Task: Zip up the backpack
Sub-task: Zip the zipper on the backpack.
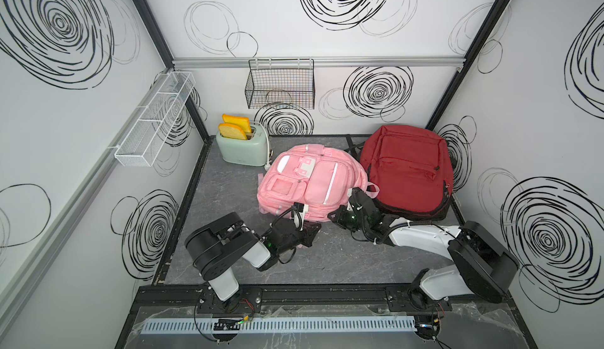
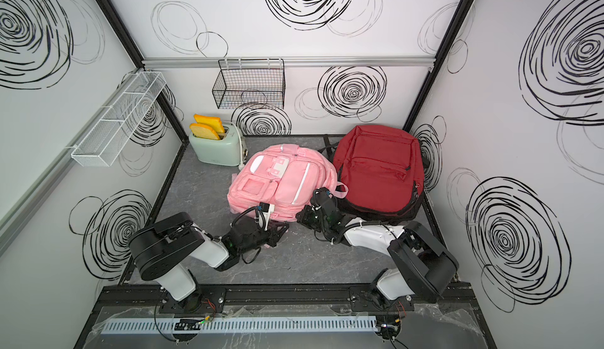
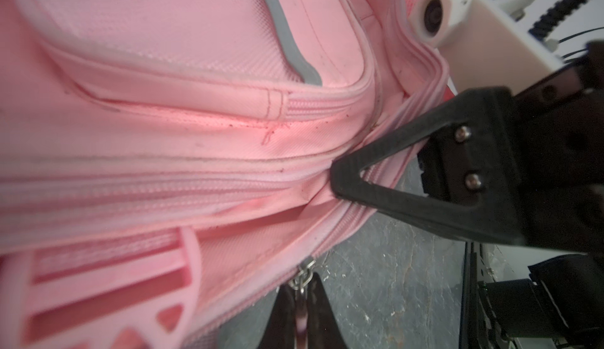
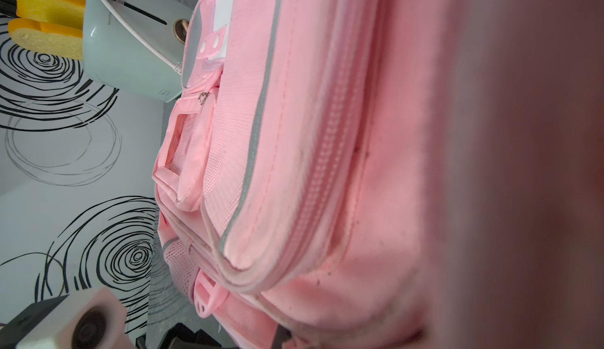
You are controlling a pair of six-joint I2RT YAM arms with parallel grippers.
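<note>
Surface (image 1: 228, 200): grey; pink bag (image 1: 310, 180) centre, red bag (image 1: 408, 167) far-right corner.
Room: swirled walls (image 1: 327, 46), 2 baskets (image 1: 280, 86) (image 1: 153, 122).
Left gripper (image 3: 300, 318): clamped on pull (image 3: 302, 278).
Right gripper (image 3: 341, 176): closed on pink bag's edge.

Bright, even, nearly shadowless light fills both top views, whose edges stay straight despite the wide angle, while up close in the wrist views the pink backpack (image 4: 327, 135) blurs softly.
</note>
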